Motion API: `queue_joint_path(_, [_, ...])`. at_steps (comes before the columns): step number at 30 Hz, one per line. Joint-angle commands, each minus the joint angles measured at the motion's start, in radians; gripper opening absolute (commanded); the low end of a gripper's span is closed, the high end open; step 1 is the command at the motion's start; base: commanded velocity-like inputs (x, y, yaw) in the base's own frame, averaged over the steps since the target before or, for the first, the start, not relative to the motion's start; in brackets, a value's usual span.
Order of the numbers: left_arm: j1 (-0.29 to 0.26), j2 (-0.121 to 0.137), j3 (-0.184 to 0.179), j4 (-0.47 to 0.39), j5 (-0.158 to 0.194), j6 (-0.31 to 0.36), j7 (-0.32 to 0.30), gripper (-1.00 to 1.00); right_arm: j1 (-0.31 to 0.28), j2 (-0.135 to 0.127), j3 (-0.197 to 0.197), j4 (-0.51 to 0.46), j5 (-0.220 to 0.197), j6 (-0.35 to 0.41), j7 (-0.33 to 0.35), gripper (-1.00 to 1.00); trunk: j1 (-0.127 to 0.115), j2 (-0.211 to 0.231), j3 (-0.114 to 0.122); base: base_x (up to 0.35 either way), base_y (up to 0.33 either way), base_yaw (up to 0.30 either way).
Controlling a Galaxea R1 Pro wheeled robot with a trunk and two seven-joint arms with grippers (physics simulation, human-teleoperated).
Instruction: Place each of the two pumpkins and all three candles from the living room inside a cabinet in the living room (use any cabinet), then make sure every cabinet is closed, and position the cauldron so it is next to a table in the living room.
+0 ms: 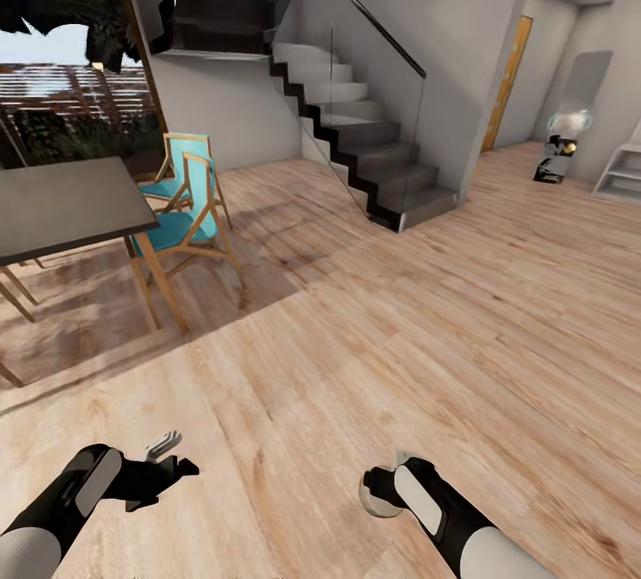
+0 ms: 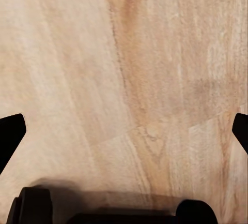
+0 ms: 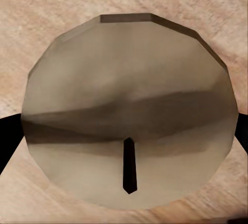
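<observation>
A beige candle [image 1: 372, 495] sits between the fingers of my right gripper [image 1: 381, 483], low over the wooden floor at the lower right of the head view. In the right wrist view the candle's flat round top [image 3: 129, 94] with its small dark wick faces the camera, and the right gripper [image 3: 124, 136] is shut on it from both sides. My left gripper [image 1: 174, 457] hangs over bare floor at the lower left, open with nothing in it. In the left wrist view its fingertips [image 2: 10, 133] stand far apart over the planks. The pumpkins, cabinet and cauldron are out of view.
A dark table [image 1: 62, 205] with teal wooden chairs [image 1: 182, 218] stands at the left before a large window. A grey staircase [image 1: 374, 151] with a glass rail rises at centre back. A hallway with an orange door [image 1: 507, 80] opens at the far right.
</observation>
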Motion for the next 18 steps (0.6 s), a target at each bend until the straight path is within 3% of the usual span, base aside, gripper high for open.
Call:
queue_joint_path(1, [0.000, 0.000, 0.000, 0.000, 0.000, -0.001, 0.000, 1.00, 0.000, 0.001, 0.000, 0.000, -0.002, -0.001, -0.001, -1.00, -0.004, 0.007, 0.002, 0.000, 0.000, 0.203])
queue_joint_path(11, [0.000, 0.000, -0.001, 0.000, 0.000, -0.004, 0.000, 1.00, 0.000, 0.001, 0.000, 0.000, -0.002, -0.001, -0.002, -1.00, -0.042, 0.077, 0.021, 0.000, 0.000, 0.206])
queue_joint_path(18, [0.000, 0.000, -0.001, 0.000, 0.000, -0.003, 0.000, 1.00, 0.002, -0.001, 0.002, -0.004, 0.000, -0.003, 0.002, -1.00, -0.042, 0.077, 0.018, 0.000, 0.000, 0.069])
